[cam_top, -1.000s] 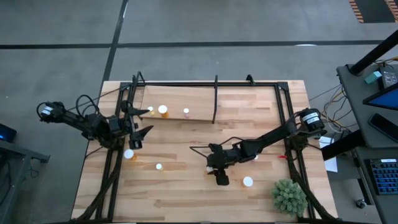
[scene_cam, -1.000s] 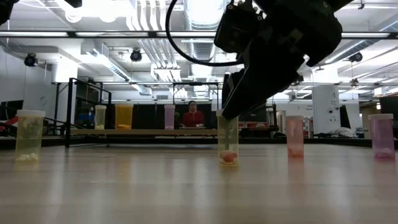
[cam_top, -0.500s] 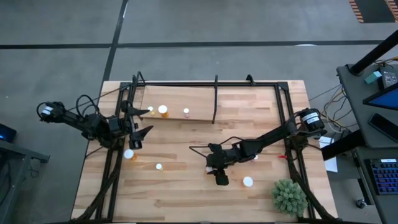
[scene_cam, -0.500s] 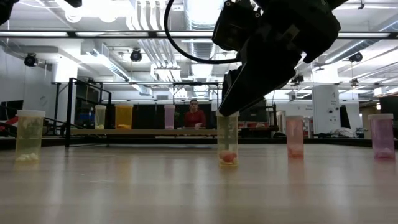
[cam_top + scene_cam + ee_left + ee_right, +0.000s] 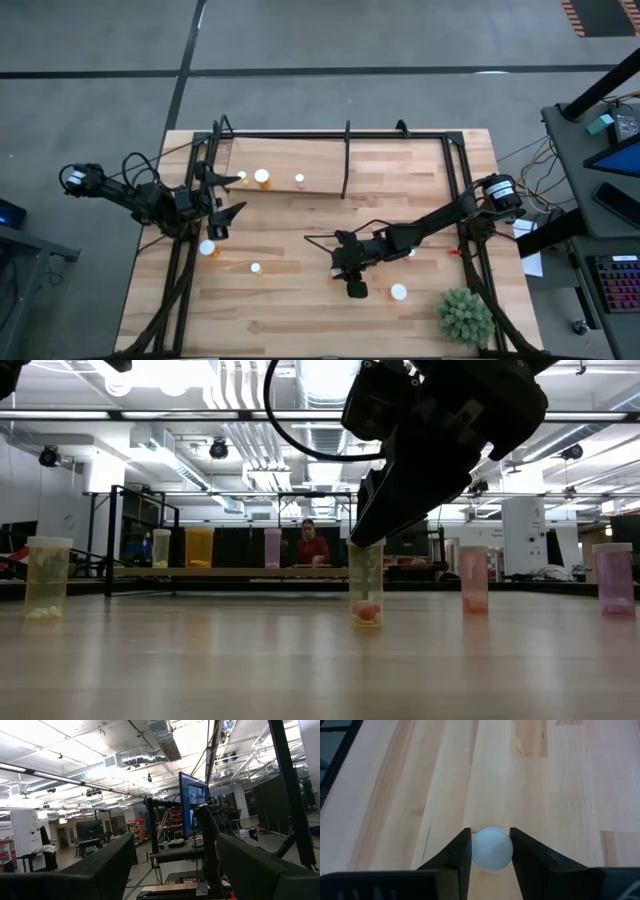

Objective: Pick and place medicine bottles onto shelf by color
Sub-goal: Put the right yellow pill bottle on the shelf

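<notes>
From above, the pale wooden shelf board with a thin black post (image 5: pixel 290 170) lies at the far side of the big wooden counter (image 5: pixel 300 310). Three little white-capped medicine bottles (image 5: pixel 262 178) already stand on it in a row. More bottles wait out on the counter: two near the left side (image 5: pixel 208 248), one by the spiky green plant (image 5: pixel 466 316), and two under the right arm. So I think the job is less than half done. The left pincer (image 5: pixel 222 208) waits by the left end of the shelf. The right pincer (image 5: pixel 340 270) reaches down in the middle of the counter. Its arm hides the bottle there, and the bottles are too tiny here to tell their colours.

From counter height, the right arm comes down onto a clear yellowish bottle with pink bits at the bottom (image 5: pixel 366 584). The bottle stands on the counter, not lifted. Two pinkish bottles stand off to the side (image 5: pixel 474 578) and a yellowish one at the other side (image 5: pixel 48 577). The pincer tips show at the lower end of the dark arm.

The left wrist view shows only the room, with its two dark fingers (image 5: pixel 115 865) spread wide and nothing between them.

In the right wrist view, the two dark fingers (image 5: pixel 457 855) sit close on both sides of a round white cap (image 5: pixel 491 849), narrow. I cannot tell if they squeeze it yet. The bottle's body is hidden under its cap.
</notes>
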